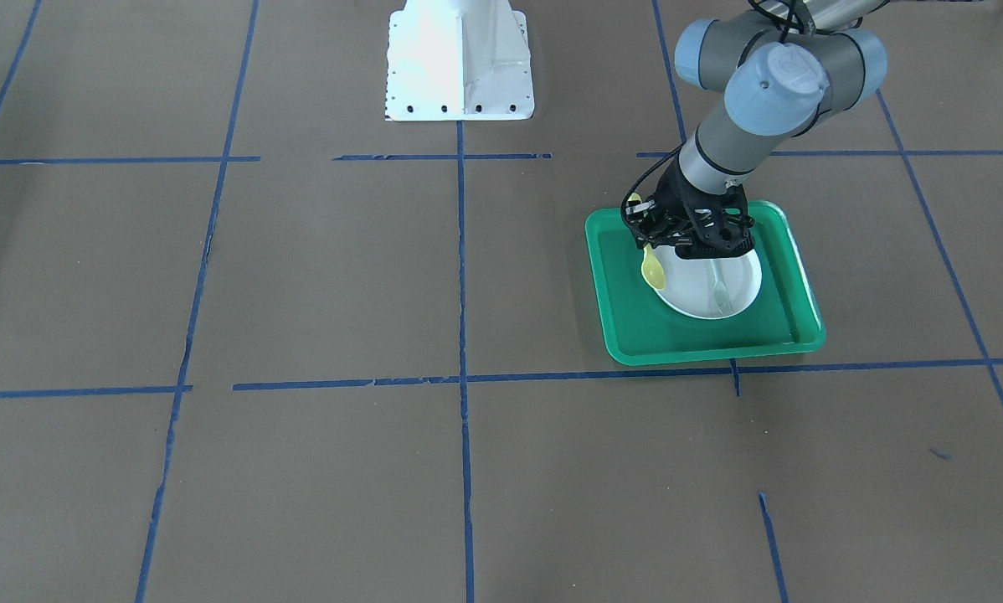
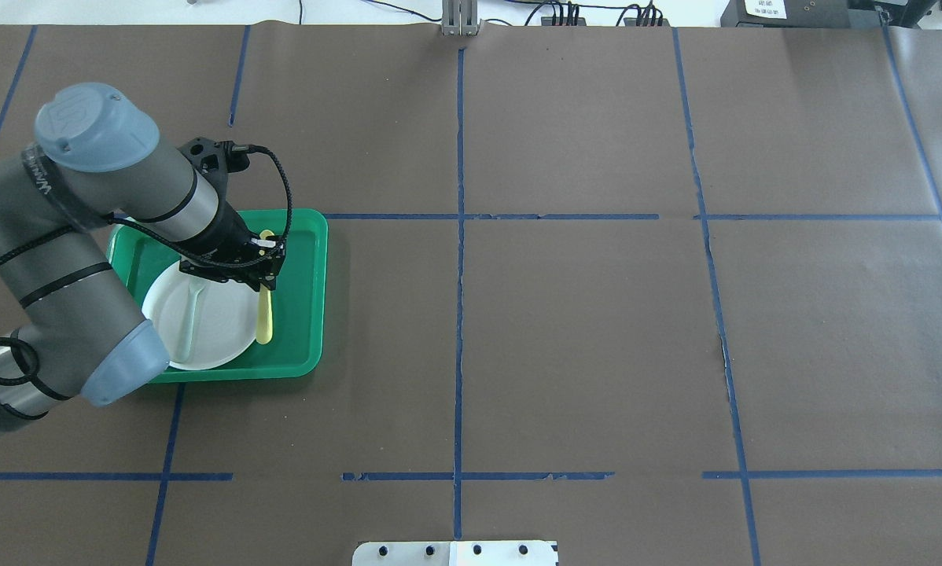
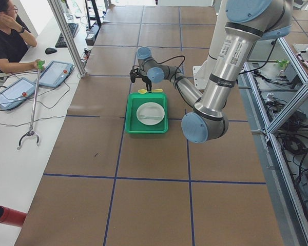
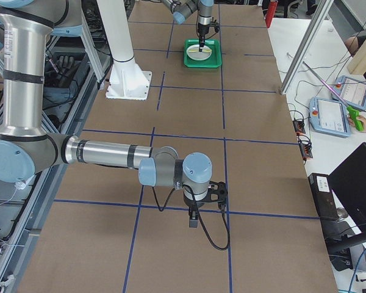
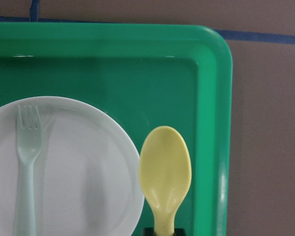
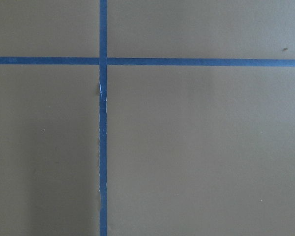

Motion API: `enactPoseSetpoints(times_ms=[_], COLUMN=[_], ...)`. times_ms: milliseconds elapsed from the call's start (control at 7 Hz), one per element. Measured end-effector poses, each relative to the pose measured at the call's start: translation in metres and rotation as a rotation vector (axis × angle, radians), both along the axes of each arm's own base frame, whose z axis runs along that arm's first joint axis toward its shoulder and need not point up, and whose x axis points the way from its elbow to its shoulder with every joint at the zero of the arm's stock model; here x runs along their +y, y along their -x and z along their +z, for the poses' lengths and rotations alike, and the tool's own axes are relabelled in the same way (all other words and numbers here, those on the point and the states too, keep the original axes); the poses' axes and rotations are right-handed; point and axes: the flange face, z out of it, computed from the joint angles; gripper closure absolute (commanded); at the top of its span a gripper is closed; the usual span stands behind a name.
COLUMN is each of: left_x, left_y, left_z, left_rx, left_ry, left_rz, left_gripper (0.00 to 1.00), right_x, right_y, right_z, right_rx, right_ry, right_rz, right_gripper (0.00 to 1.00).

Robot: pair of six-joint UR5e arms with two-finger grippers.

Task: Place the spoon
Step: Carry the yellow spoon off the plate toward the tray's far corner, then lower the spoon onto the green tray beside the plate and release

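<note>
The tray [image 2: 296, 251] lies on the tabletop [image 2: 581, 330], ahead and to the left of the robot's base [image 1: 460, 67]. The plate [image 2: 223, 322] lies inside the tray, with a strip of tray floor between it and the tray's right wall. The fork [image 2: 193, 310] lies on the plate, in the half farther from that wall. The left gripper [image 2: 265, 275] hangs over the tray's right part and holds the spoon [image 5: 165, 167] over that strip, just beside the plate's rim.

Grey arm [image 2: 70, 275], pale-blue joint caps [image 2: 86, 118], black cable [image 2: 285, 182], black left pincer [image 2: 265, 275].
</note>
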Motion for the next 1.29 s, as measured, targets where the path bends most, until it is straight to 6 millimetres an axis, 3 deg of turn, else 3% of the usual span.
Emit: enactPoseSetpoints(times_ms=[286, 714, 1286], left_x=[-0.006, 0.002, 0.0], left_y=[-0.025, -0.052, -0.059], left_z=[0.018, 0.041, 0.055], left_rx=[-0.007, -0.023, -0.026], left_ry=[0.027, 0.031, 0.004], left_rz=[-0.003, 0.025, 0.026], left_gripper=[1.0, 1.0, 1.0], right_x=[0.0, 0.0, 0.0], right_y=[0.0, 0.0, 0.0], right_z=[0.0, 0.0, 0.0], right_rx=[0.0, 0.0, 0.0], right_ry=[0.0, 0.0, 0.0], right_rz=[0.0, 0.0, 0.0], right_gripper=[0.0, 0.0, 0.0])
